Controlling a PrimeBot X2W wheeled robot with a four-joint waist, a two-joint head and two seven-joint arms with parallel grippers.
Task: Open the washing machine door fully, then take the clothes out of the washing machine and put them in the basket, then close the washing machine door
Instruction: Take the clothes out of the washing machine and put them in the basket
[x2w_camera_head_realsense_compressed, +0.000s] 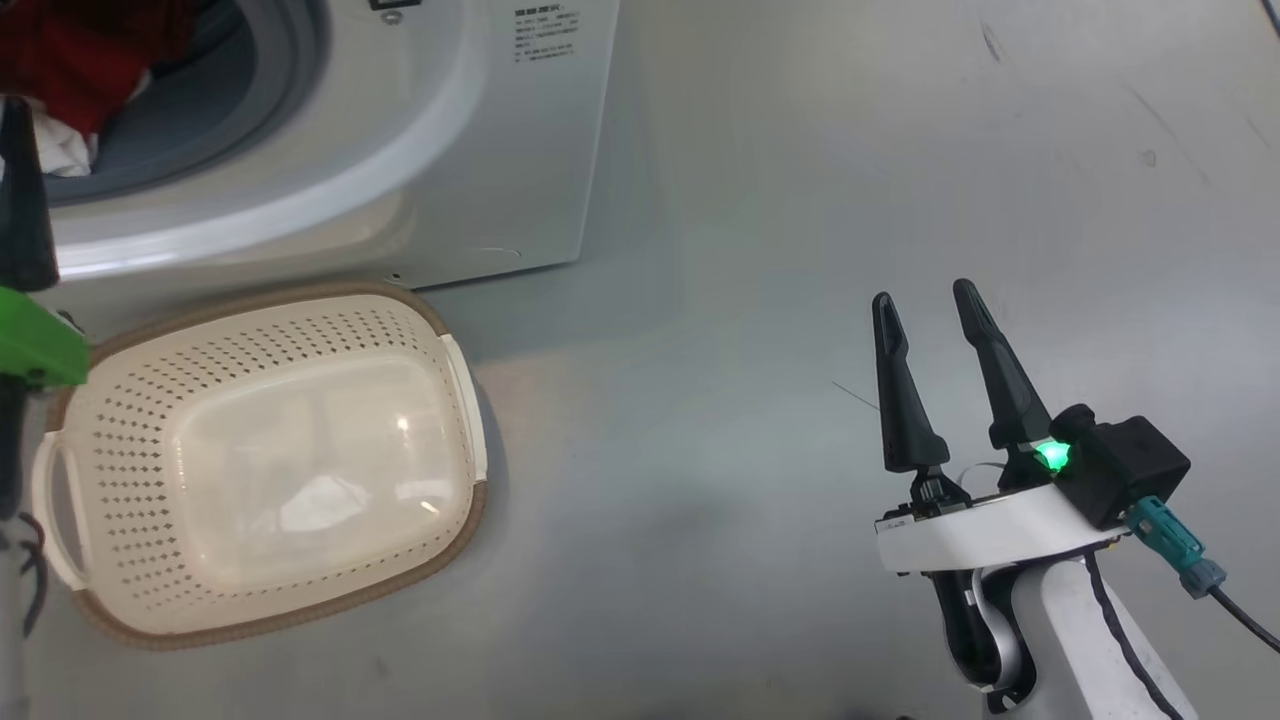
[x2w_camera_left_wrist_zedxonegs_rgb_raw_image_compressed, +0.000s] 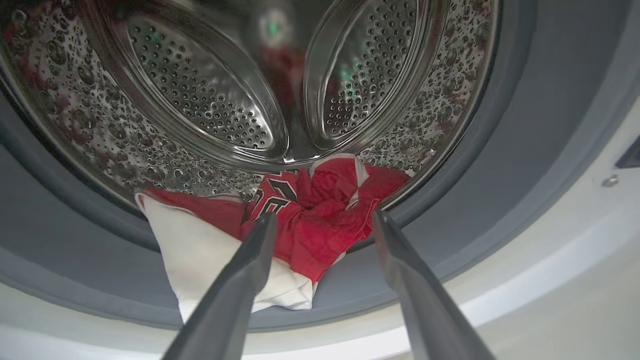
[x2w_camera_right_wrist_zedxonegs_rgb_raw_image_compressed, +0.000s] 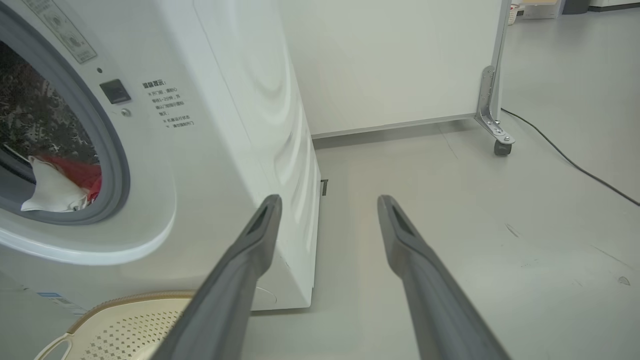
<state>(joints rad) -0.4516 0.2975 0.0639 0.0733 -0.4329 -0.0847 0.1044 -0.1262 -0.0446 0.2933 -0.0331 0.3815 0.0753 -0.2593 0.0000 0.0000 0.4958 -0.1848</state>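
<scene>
Clothes (x2w_camera_left_wrist_zedxonegs_rgb_raw_image_compressed: 320, 227), crumpled, in perforated steel drum (x2w_camera_left_wrist_zedxonegs_rgb_raw_image_compressed: 200, 100)

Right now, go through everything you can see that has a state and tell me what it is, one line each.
washing machine, opening uncovered, loaded
clothes, bunched inside the washing machine at the front, white piece drooping over the lip
basket, upright on the floor in front of the washing machine, empty
left gripper, fingers open, aimed at the clothes, holding nothing
right gripper, fingers open, empty, over bare floor
</scene>
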